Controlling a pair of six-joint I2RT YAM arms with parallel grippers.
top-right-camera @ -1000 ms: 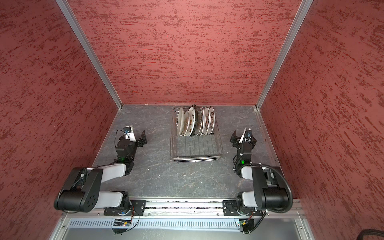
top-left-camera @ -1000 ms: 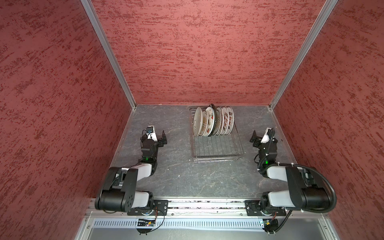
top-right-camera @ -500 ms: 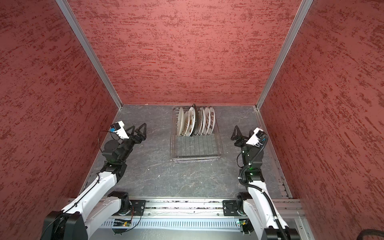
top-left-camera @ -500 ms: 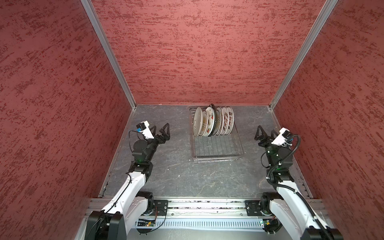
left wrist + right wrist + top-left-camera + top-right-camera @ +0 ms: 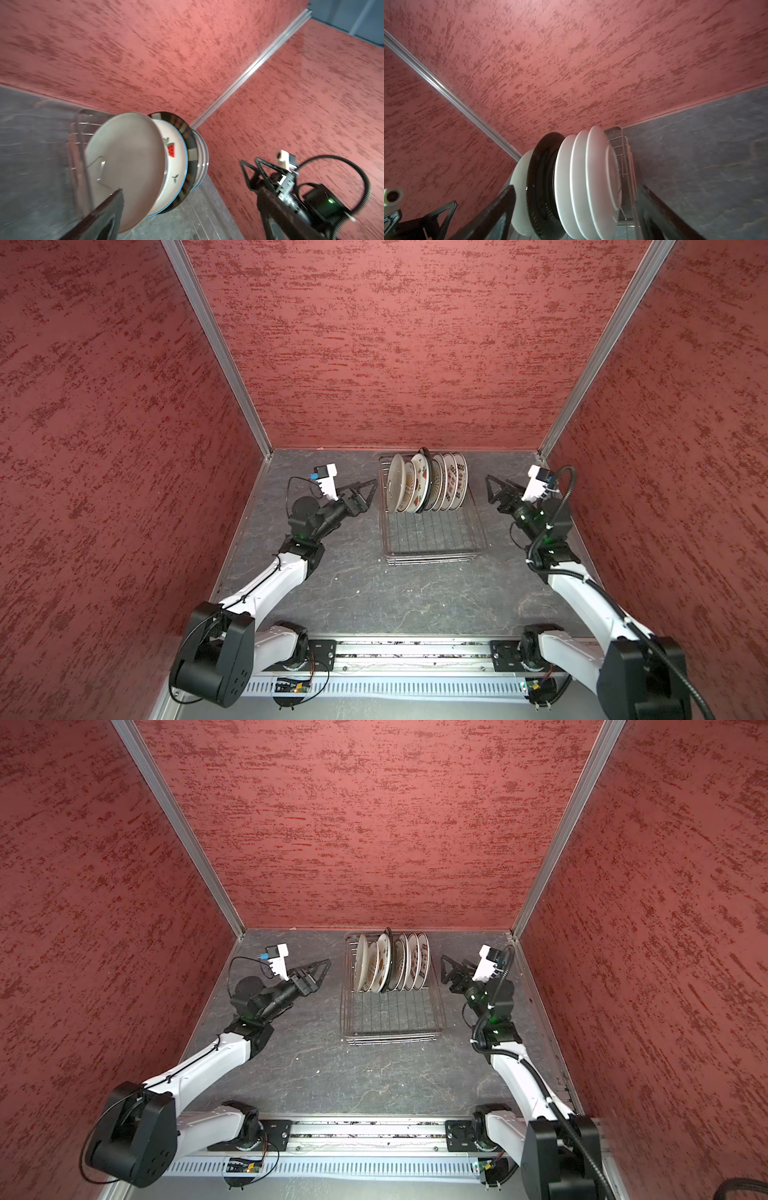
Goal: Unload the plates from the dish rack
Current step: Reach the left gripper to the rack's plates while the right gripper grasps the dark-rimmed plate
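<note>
Several plates [image 5: 424, 483] [image 5: 390, 963] stand on edge in a row at the far end of the silver wire dish rack [image 5: 432, 531] [image 5: 390, 1017]. The left wrist view shows a plain plate [image 5: 124, 166] in front, then a watermelon-print plate [image 5: 175, 158] and a dark one [image 5: 187, 143]. Just off the row's left end, my left gripper [image 5: 368, 491] [image 5: 320, 969] [image 5: 190, 207] is open and empty. My right gripper [image 5: 490, 489] [image 5: 444, 969] [image 5: 577, 201] is open and empty a short way off the right end, facing the white plate backs [image 5: 598, 176].
The rack sits on a grey stone-look floor [image 5: 374, 593] close to the red back wall [image 5: 395, 364], with red side walls on both sides. A metal rail [image 5: 415, 651] carries both arm bases along the front edge.
Both arms have unfolded from their low rest poses and reached forward and inward. The grippers now flank the row of plates. The plates and rack have not moved.
</note>
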